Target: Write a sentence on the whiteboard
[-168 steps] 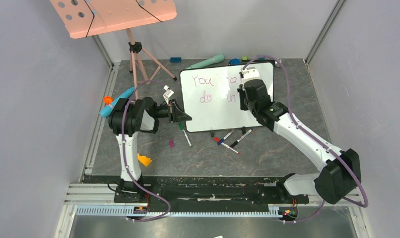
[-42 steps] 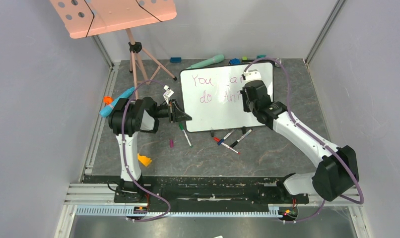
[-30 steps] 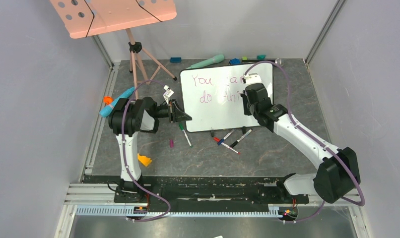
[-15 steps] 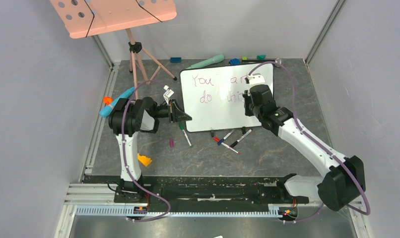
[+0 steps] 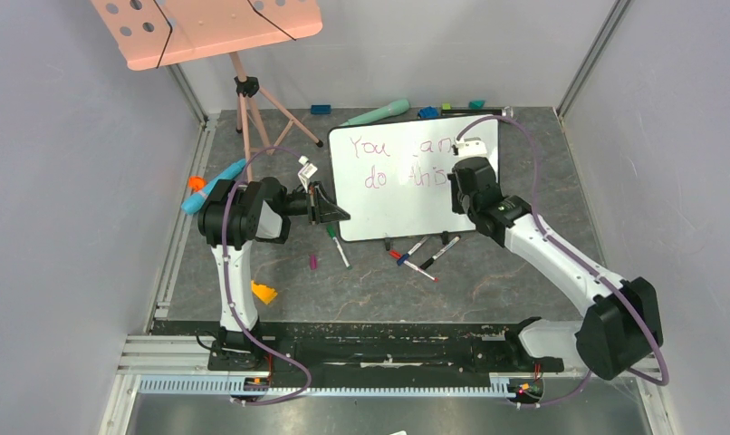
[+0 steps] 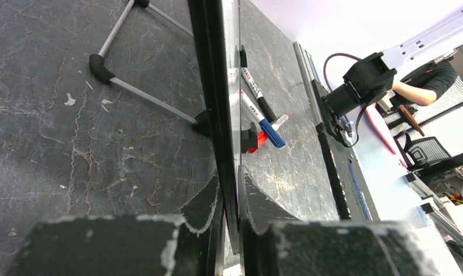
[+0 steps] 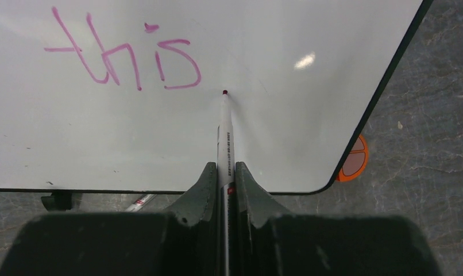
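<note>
The whiteboard [image 5: 393,204] sits at mid table, and my left gripper [image 5: 337,214] is shut on its left edge. In the left wrist view the dark frame [image 6: 215,86] runs edge-on between the left gripper [image 6: 232,192] fingers. The sentence reads in magenta "You" [image 5: 365,147] on the top line, with "do" and "this" [image 5: 427,177] below; my right arm hides part of the top line. My right gripper [image 7: 224,172] is shut on a white marker [image 7: 224,132]. Its red tip hovers just off the board, right of "this" [image 7: 123,60].
A pink perforated board on a tripod [image 5: 207,32] stands at the back left. Several loose markers [image 5: 425,254] lie in front of the whiteboard, and a green-capped one [image 5: 337,243] lies near my left gripper. Teal objects [image 5: 215,186] and an orange piece [image 5: 264,293] lie left.
My right gripper has moved rightward along the lower line with the marker, and the word "this" now stands complete. The left arm and the whiteboard have not moved.
</note>
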Robot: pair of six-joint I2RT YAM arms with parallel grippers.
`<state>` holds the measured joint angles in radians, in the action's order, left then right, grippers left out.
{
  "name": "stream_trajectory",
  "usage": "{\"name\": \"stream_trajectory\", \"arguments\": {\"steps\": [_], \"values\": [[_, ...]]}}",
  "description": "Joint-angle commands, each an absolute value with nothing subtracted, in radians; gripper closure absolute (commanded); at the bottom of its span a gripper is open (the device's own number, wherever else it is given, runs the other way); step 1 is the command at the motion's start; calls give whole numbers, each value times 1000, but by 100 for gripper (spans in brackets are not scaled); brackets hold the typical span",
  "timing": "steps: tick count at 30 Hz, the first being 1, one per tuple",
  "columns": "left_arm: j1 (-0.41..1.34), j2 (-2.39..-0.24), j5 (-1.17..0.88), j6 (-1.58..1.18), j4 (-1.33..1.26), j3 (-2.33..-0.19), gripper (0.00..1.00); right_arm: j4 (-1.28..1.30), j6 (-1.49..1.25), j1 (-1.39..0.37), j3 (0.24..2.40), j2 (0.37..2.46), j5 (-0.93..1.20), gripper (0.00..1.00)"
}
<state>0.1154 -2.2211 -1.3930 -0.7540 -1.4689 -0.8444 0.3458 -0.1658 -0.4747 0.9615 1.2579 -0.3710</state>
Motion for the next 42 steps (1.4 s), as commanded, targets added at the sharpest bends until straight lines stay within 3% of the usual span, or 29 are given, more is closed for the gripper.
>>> {"name": "stream_trajectory", "arguments": {"steps": [1, 8, 15, 21, 30, 37, 42], "values": [[115, -2238, -1395, -692, -1557, -858, 98, 326, -186, -459, 999, 1313, -399, 100], [115, -2239, -1391, -693, -1557, -861, 98, 344, -194, -457, 957, 1261, -430, 100], [115, -2239, -1400, -694, -1557, -862, 98, 362, -202, -457, 947, 1106, -328, 100], [115, -2226, -1393, -695, -1557, -853, 88, 379, -193, -457, 932, 1019, -314, 100], [114, -2205, -1381, -677, -1557, -837, 58, 384, -181, -457, 902, 1010, -307, 100], [115, -2177, -1384, -683, -1557, -826, 23, 383, -175, -457, 904, 1010, -300, 100], [112, -2138, -1363, -660, -1557, -787, 18, 381, -173, -457, 908, 996, -298, 100]]}}
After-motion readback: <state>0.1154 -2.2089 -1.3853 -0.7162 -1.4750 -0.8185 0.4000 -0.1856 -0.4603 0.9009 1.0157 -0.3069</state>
